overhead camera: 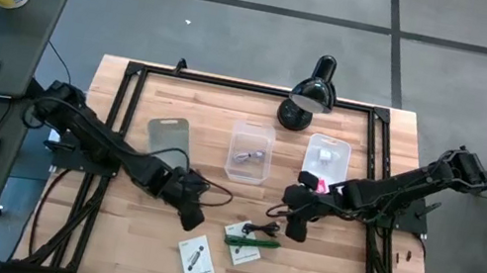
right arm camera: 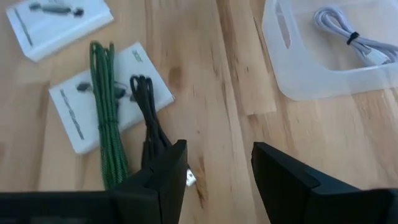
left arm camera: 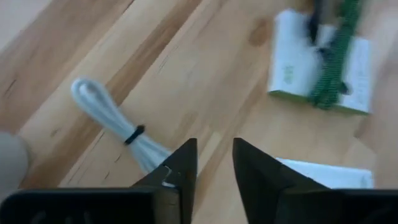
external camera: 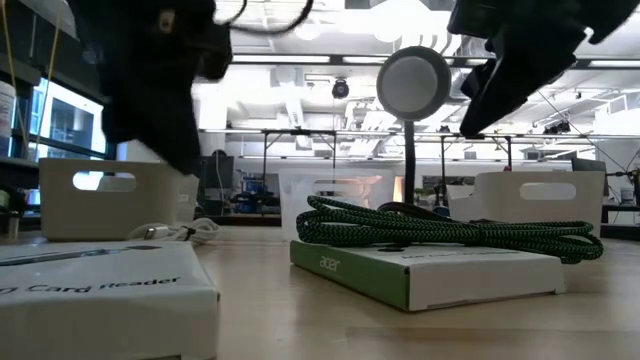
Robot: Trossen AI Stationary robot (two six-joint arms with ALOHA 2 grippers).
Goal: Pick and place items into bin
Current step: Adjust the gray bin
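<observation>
Hidden or unclear: in the low view both grippers are cut off by the frame's upper edge. In the high view the contents of the bins are too small to name; the right wrist view shows a bundled white cable (right arm camera: 357, 38) lying in the clear bin (right arm camera: 292, 68).

Bins: three in a row across the middle of the worktop (overhead camera: 141, 259): grey bin (overhead camera: 169, 133), clear bin at centre, white bin (overhead camera: 328, 154).

Items near the front edge of the worktop:
- White card (overhead camera: 196, 257), long axis slanted toward the front edge.
- White card (right arm camera: 112, 93) beneath a coiled green cable (right arm camera: 106, 106); the cable's long axis lies along the front edge in the high view.
- Black cable (right arm camera: 146, 102), just beside the green cable and roughly parallel to it on the same card.
- Second white cable bundle (left arm camera: 115, 124) on bare wood, tied at its middle, long axis diagonal.

Left gripper (left arm camera: 214, 165): above the worktop left of centre, fingers narrowly parted, holding nothing, with the loose white bundle just beside them.

Right gripper (right arm camera: 214, 165): right of centre, fingers spread, empty, near the black cable's end.

Black desk lamp (overhead camera: 309, 93): at the back edge.
</observation>
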